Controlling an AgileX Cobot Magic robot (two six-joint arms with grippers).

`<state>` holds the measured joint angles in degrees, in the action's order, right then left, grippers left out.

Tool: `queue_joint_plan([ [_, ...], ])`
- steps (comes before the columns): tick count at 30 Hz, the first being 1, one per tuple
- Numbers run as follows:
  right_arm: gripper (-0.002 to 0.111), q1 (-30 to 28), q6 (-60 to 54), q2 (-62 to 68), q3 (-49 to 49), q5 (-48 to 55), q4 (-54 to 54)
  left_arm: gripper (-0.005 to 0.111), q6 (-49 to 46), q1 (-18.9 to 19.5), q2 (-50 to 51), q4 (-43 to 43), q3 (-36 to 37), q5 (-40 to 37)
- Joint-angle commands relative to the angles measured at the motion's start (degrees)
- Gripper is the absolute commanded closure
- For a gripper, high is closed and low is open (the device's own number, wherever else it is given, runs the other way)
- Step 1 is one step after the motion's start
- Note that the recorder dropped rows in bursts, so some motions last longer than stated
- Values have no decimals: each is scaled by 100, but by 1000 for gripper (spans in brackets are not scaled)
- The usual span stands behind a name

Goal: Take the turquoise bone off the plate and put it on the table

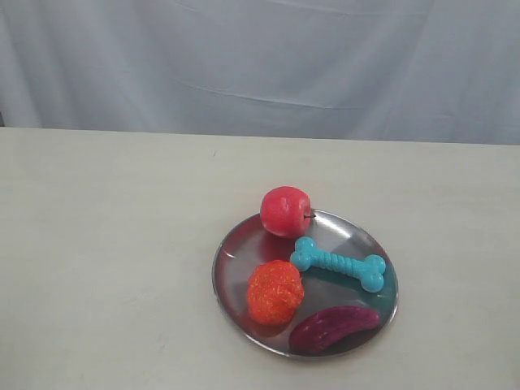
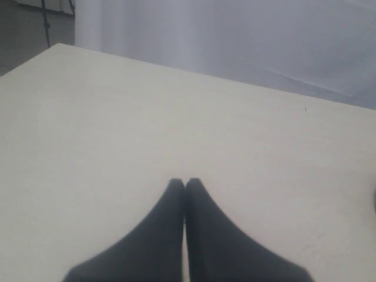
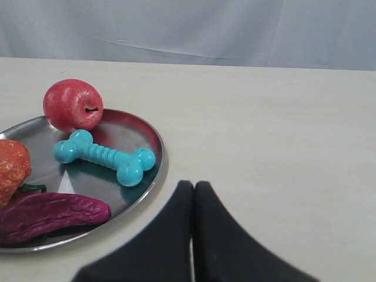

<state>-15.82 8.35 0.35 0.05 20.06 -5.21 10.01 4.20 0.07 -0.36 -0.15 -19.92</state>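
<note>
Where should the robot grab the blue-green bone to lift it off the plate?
Best guess: the ribbed middle of the turquoise bone, coming straight down from above. It lies flat on the plate, and its middle is thinner than the knobby ends, so the right claw could close across it. That claw looks nearest, but it is shut and would have to open first.
</note>
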Motion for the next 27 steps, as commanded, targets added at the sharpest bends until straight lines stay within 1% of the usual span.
queue_joint_plan([
  [1,109,-34,7,-35,-5,-27,1,107,11,26,-7,36,15,31],
  [9,109,-34,-23,-35,-5,-64,-9,107,11,26,-7,36,15,31],
  [12,109,-34,-1,-35,-5,-533,43,107,11,26,-7,36,15,31],
  [22,109,-34,-13,-35,-5,-3549,92,107,11,26,-7,36,15,31],
  [27,109,-34,-13,-35,-5,-4725,92,107,11,26,-7,36,15,31],
])
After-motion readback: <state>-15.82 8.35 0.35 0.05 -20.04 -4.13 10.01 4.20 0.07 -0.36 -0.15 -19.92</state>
